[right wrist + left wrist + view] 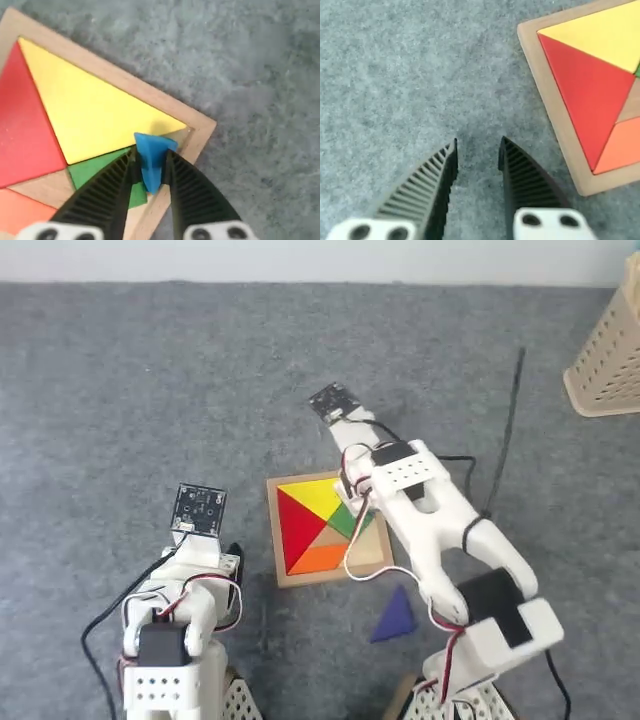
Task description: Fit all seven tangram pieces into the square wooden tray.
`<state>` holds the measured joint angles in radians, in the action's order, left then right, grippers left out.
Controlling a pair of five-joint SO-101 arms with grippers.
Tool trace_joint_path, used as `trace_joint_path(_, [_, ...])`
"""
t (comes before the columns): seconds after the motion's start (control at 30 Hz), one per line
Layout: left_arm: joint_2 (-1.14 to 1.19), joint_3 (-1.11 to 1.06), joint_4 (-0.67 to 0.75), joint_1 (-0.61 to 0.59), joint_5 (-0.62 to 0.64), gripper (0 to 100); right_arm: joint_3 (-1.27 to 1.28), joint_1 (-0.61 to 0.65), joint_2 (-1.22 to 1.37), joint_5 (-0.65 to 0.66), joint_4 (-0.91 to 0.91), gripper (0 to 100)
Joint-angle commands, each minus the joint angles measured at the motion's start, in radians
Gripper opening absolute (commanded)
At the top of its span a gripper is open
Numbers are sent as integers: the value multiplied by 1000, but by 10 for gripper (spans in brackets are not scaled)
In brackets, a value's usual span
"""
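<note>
The square wooden tray (272, 532) lies mid-table, holding a red triangle (298, 525), a yellow triangle (318, 495), a green piece (346, 520) and an orange piece (318, 558). My right gripper (150, 156) is shut on a small blue piece (153, 144), held on edge over the tray's corner (200, 134) beside the yellow triangle (95, 107) and green piece (92, 171). My left gripper (477, 150) stands open and empty over the carpet, just off the tray's rim (545, 95). A dark blue triangle (395, 616) lies on the carpet near the tray's front.
A cream slatted basket (610, 350) stands at the far right edge. A black cable (508, 430) runs across the carpet behind the right arm (440, 530). The left arm (185, 620) sits at the front left. Grey carpet covers the table.
</note>
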<state>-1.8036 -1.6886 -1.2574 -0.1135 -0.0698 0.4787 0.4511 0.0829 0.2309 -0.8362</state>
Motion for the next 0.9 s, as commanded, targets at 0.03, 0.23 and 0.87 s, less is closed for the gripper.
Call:
trace_joint_path(0.03, [-15,4,-5,0,8,133,-8,-4,-136,-28,-64,7])
trace_joint_path(0.23, [-15,4,-5,0,8,133,34,107,-177,-21,-64,7])
trace_joint_path(0.87, [-15,4,-5,0,8,133,37,125,-163,-28,25,9])
